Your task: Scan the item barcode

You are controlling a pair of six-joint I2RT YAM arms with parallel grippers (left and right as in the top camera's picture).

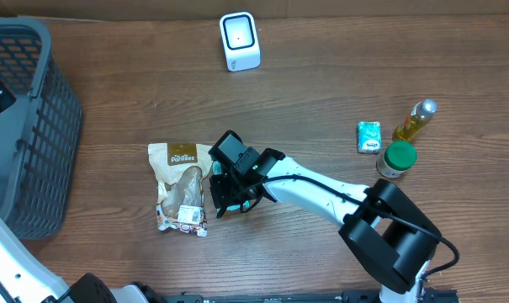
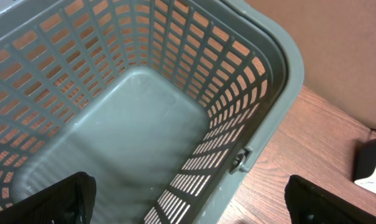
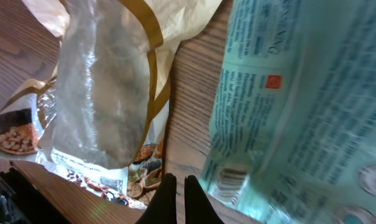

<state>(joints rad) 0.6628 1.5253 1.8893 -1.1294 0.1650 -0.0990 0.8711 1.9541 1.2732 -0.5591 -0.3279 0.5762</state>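
Your right gripper (image 3: 175,190) is clamped fully shut and the teal packet (image 3: 299,106) comes right up against its fingers, but I'd say it's holding nothing. From overhead, the packet is mid-table under that gripper. It's just beside the brown pouch (image 1: 180,181), which lies flat, and well apart from the scanner (image 1: 239,40) at the far edge.

Handling-wise, it looks like a light, floppy plastic wrapper. It's glossy, so probably slippery, and my guess is it'll sag and twist if you only hold it by one edge. The barcode (image 3: 228,180) is at the packet's corner, close to your fingertips, so don't grip over it. Take it by a seam or an edge away from the code and keep that face flat toward the scanner window, because crinkled film can throw glare. I don't see any crush worry, but I can't tell what's inside.

Your left gripper (image 2: 188,208) is spread wide open, holding nothing, and sits above the basket (image 2: 281,56).
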